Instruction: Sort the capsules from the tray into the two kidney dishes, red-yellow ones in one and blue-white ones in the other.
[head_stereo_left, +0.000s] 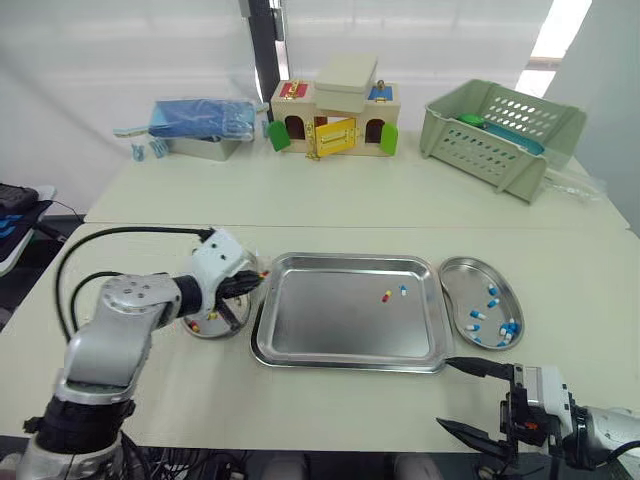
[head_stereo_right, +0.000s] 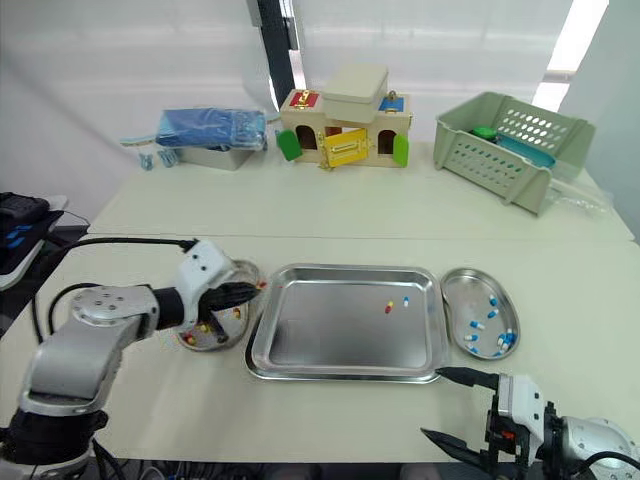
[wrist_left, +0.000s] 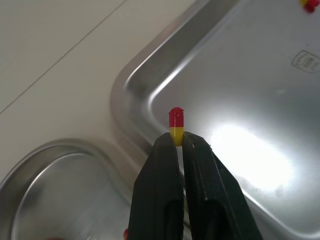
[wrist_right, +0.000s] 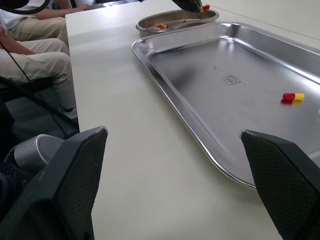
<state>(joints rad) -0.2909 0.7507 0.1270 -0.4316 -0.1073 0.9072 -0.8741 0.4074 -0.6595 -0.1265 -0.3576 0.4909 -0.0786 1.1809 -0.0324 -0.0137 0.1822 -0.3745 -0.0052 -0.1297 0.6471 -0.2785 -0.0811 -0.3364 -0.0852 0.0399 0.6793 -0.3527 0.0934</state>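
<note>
We find one small red-and-yellow capsule (wrist_left: 176, 125) pinched by its yellow end in the left hand (wrist_left: 176, 143), over the corner of the rectangular steel tray (head_stereo_left: 330, 330), just beside the left steel kidney dish (wrist_left: 55, 200). We advise carrying it fully over that dish and low before release. The right hand (head_stereo_left: 462, 396) gapes wide, holding nothing, above the pale worktop (head_stereo_left: 330, 205).

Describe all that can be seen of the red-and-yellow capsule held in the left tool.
The small glossy red-and-yellow capsule looks smooth, with a rounded red half and a yellow half. The left tool pinches its yellow end between two black fingers, so the red end sticks out. It is held near the corner of the shiny rectangular steel tray, touching only the fingers.
</note>
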